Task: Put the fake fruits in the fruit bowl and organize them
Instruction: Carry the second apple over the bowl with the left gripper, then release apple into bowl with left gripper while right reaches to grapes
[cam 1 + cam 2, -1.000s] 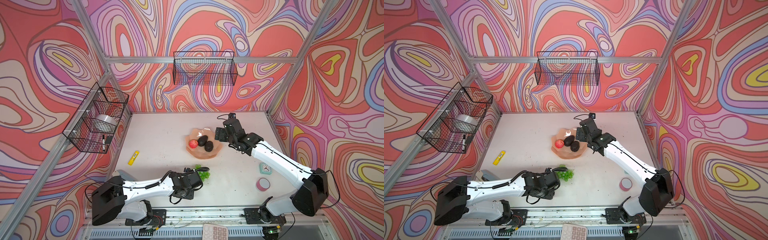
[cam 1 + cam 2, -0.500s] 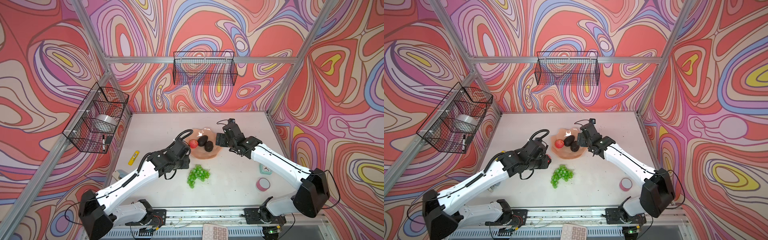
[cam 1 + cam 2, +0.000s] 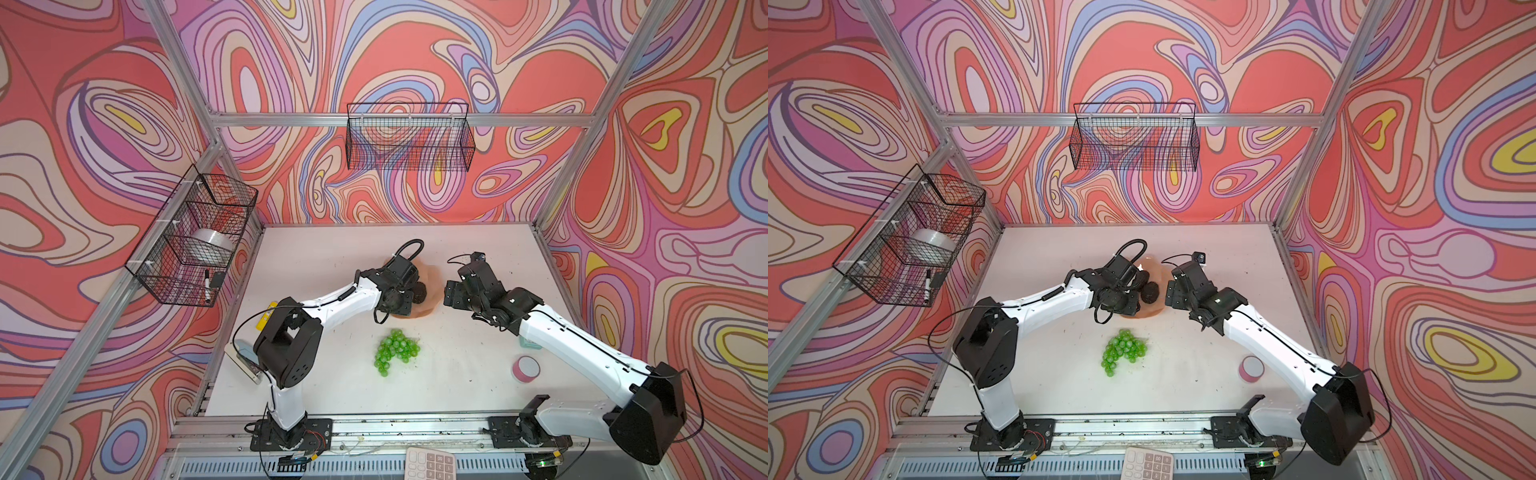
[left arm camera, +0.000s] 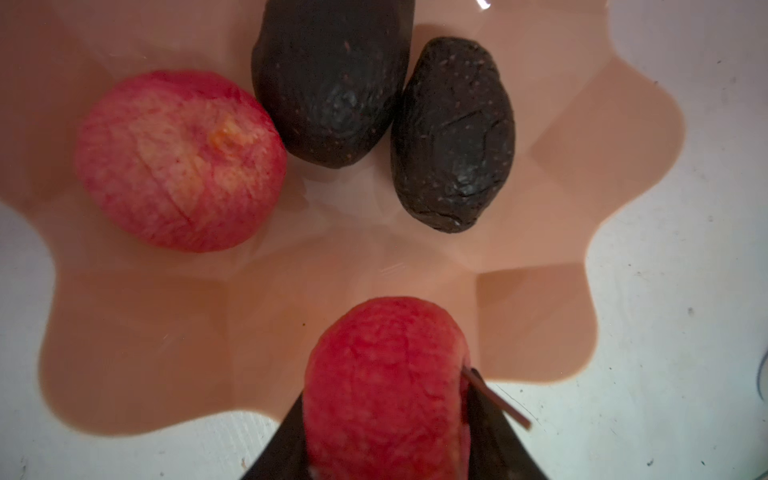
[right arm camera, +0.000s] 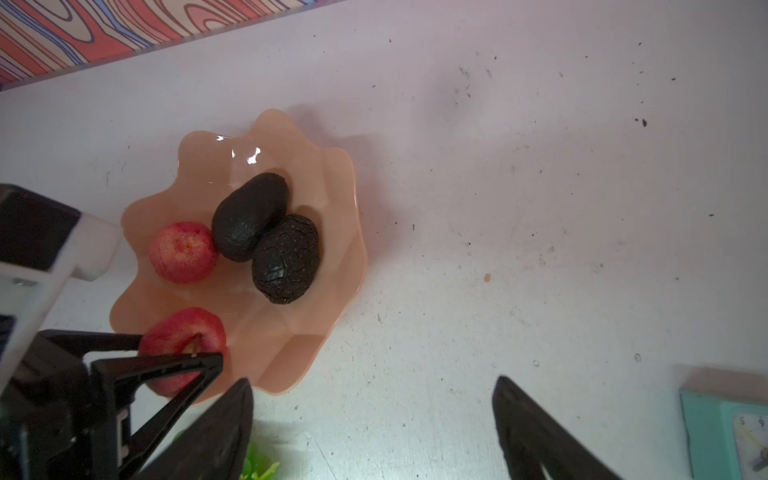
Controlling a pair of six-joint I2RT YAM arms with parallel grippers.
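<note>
Two red apples (image 4: 180, 162) (image 4: 386, 390), two dark avocados (image 4: 332, 79) (image 4: 453, 137), one bunch of green grapes (image 3: 397, 351), one pink bowl (image 4: 561, 208), two black wire baskets (image 3: 409, 137) (image 3: 195, 237), one pink tape roll (image 3: 525, 368), one calculator (image 3: 430, 463), one teal clock (image 5: 725, 428), two robot arms (image 3: 332, 303) (image 3: 582, 345)

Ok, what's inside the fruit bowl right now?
Two touching avocados and one apple lie inside the fruit bowl. A second apple, gripped by the left hand, hangs over its rim. The bowl floor around them is visible. The grapes lie outside.
</note>
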